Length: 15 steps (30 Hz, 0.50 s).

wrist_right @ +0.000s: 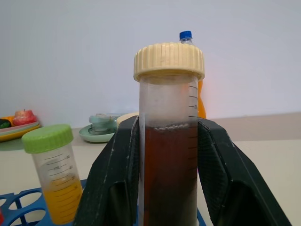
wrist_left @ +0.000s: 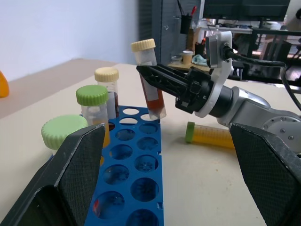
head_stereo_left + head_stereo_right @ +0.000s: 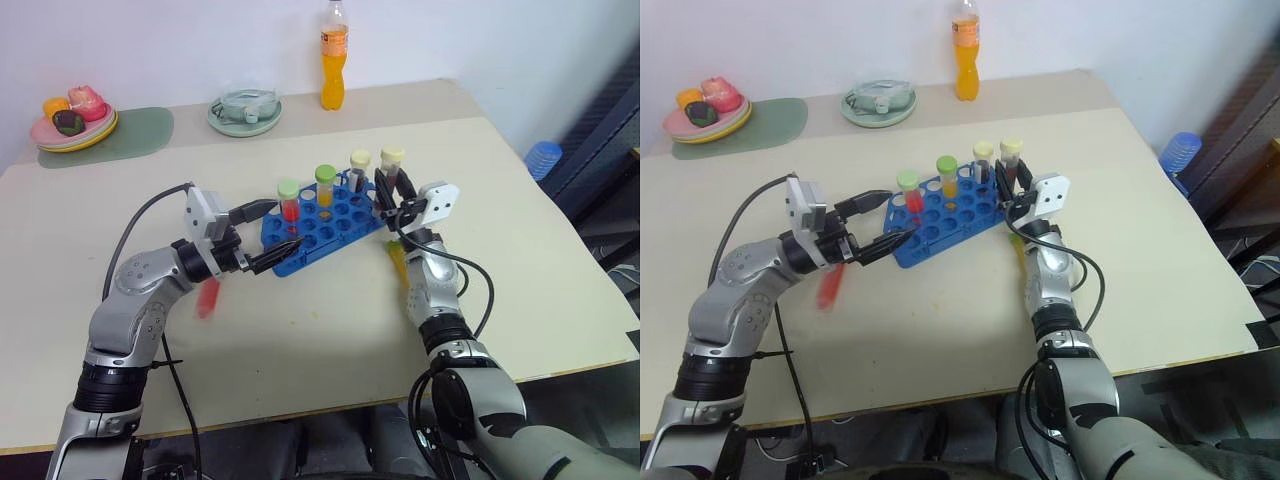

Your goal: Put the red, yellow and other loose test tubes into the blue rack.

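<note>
Left eye view showed the right gripper (image 3: 393, 203) angled upward, clamped on a brown-liquid tube (image 3: 392, 170) over the blue rack (image 3: 322, 223)'s far end; the left gripper (image 3: 267, 234) hovered wide beside it.

The blue rack (image 3: 325, 222) lies between both hands, three capped tubes standing in it. The right hand (image 3: 392, 203) grips the brown cream-capped tube (image 1: 169, 141) upright; a yellow tube (image 2: 210, 133) lies beneath it.
</note>
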Motion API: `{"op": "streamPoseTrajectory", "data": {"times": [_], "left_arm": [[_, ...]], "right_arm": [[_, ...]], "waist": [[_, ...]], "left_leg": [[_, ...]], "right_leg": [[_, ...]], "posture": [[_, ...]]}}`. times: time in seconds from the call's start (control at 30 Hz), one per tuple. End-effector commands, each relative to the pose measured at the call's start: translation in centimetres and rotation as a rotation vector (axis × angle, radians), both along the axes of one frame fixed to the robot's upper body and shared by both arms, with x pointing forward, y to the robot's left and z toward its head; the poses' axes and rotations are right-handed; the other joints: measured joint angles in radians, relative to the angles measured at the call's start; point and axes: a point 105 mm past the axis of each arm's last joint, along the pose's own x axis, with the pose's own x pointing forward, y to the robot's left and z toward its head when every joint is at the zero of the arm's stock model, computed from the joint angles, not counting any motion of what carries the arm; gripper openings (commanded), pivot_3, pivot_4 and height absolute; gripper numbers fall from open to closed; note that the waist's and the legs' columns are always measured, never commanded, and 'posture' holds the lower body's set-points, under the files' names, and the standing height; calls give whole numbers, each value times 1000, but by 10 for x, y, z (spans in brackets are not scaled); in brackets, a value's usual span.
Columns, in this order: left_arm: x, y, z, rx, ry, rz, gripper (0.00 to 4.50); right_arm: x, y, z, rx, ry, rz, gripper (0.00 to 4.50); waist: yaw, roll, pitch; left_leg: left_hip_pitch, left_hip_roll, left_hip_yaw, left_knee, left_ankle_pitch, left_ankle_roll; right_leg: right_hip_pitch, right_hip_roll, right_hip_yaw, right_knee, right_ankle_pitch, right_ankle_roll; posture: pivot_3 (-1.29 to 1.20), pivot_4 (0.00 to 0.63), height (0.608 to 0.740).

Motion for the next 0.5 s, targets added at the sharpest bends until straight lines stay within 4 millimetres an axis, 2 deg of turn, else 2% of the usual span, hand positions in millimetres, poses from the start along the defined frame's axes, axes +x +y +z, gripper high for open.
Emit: {"op": "streamPoseTrajectory", "data": {"times": [0.03, 0.2, 0.3, 0.4, 0.5], "left_arm": [[-3, -2, 12, -14, -51, -13, 4319], [-2, -4, 11, -19, -51, -15, 4319], [-1, -6, 10, -27, -48, -20, 4319], [-1, -8, 8, -33, -43, -26, 4319], [-1, -11, 6, -41, -37, -36, 4319]], "right_arm": [[-4, -12, 16, -12, -58, -32, 1659], [-14, -9, 30, -97, -74, -2, 1659], [-30, -12, 46, -222, -33, 50, 1659], [-45, -20, 50, -304, 117, 138, 1659], [-59, -42, 47, -443, 313, 184, 1659]], "waist": [[0, 0, 0], [-3, 1, 0], [2, 1, 1], [15, 1, 1], [32, 1, 1]], "left_leg": [[0, 0, 0, 0, 0, 0], [-1, 0, 0, 0, 0, 0], [-2, 0, 0, 0, 0, 0], [-3, -1, 0, 1, 0, 0], [-3, -1, 0, 1, 0, 0]], "right_leg": [[0, 0, 0, 0, 0, 0], [-2, 0, 0, 0, 0, 0], [-2, 0, 0, 0, 0, 0], [-2, -1, 0, 0, 0, 0], [-2, -1, 0, -1, 0, 0]], "posture": [[0, 150, 740], [0, 150, 740], [0, 150, 740], [0, 150, 740], [0, 150, 740]]}}
